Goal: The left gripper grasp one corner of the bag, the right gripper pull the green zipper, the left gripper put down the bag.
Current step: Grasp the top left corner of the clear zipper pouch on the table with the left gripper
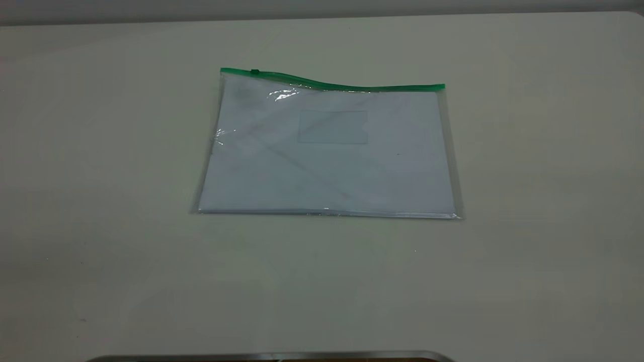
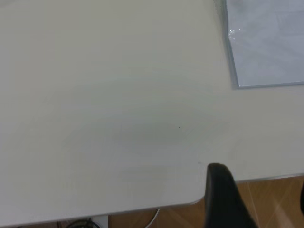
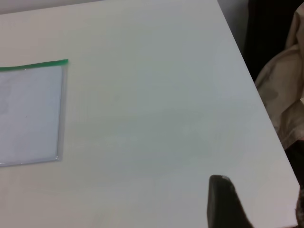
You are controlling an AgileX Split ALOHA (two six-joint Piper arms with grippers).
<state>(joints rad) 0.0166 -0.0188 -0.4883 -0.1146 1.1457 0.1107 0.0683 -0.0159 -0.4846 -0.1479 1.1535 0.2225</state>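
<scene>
The bag (image 1: 327, 151) lies flat in the middle of the table, white paper showing through it. The green zipper (image 1: 332, 84) runs along its far edge, with the darker slider (image 1: 255, 72) near the left end. The green-edged corners are at far left (image 1: 222, 71) and far right (image 1: 443, 87). Neither arm shows in the exterior view. My left gripper (image 2: 260, 178) is open and empty over the table's edge, far from the bag's clear corner (image 2: 266, 42). My right gripper (image 3: 260, 185) is open and empty, well away from the bag (image 3: 28, 114) and the green strip (image 3: 33, 65).
The pale table (image 1: 100, 201) spreads wide around the bag. A metal rim (image 1: 271, 356) lies at the near edge. Wooden floor (image 2: 275, 199) shows past the table edge by the left gripper. A beige cloth (image 3: 285, 95) hangs beyond the edge near the right gripper.
</scene>
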